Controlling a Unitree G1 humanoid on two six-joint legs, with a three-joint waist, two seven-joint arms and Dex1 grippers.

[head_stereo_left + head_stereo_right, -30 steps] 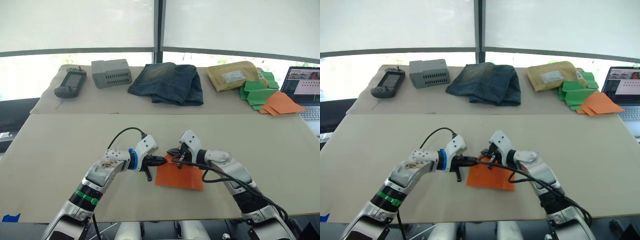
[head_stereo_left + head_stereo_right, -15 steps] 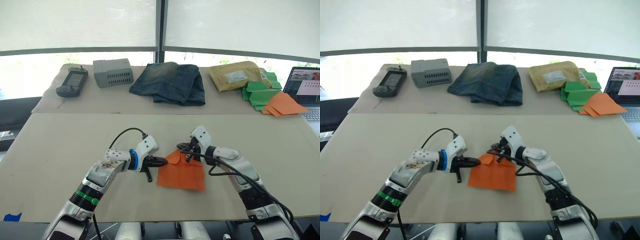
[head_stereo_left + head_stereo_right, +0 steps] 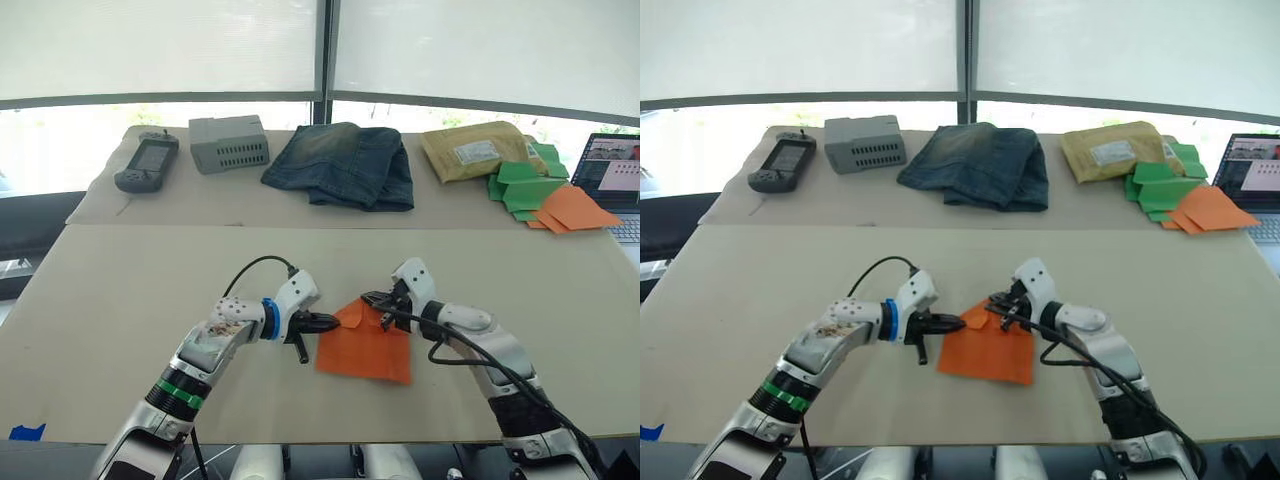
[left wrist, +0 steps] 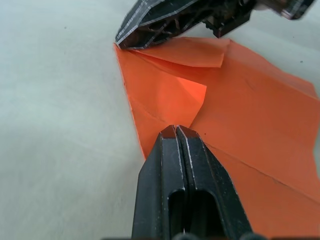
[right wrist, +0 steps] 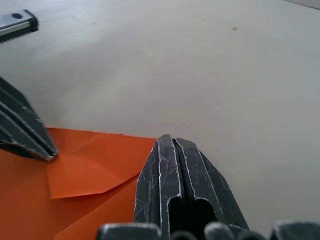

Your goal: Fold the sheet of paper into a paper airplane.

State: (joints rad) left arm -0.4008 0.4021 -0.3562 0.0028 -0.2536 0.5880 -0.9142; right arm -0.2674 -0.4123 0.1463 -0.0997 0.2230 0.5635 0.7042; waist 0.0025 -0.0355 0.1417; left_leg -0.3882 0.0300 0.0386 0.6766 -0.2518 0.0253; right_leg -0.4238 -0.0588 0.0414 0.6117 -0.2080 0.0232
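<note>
The sheet of paper (image 3: pixel 370 350) is bright orange and lies flat on the beige table (image 3: pixel 130 300), near the front and middle. Its far left corner is folded over into a small flap (image 4: pixel 185 50). My left gripper (image 3: pixel 330 322) is shut, and its tip rests on the sheet's left edge just below the flap (image 4: pixel 176 131). My right gripper (image 3: pixel 372 297) is shut too, with its tip at the sheet's far edge beside the flap (image 5: pixel 167 141). The two tips sit a few centimetres apart.
Along the far side lie a handheld device (image 3: pixel 146 162), a grey box (image 3: pixel 228 143), folded jeans (image 3: pixel 345 165), a padded envelope (image 3: pixel 470 152), green folded papers (image 3: pixel 525 185), paler orange papers (image 3: pixel 570 208) and a laptop (image 3: pixel 620 170). Blue tape (image 3: pixel 22 432) marks the front left corner.
My right gripper has moved right along the sheet's far edge, and the far left corner now lies folded over as a flap. My left gripper has held its place.
</note>
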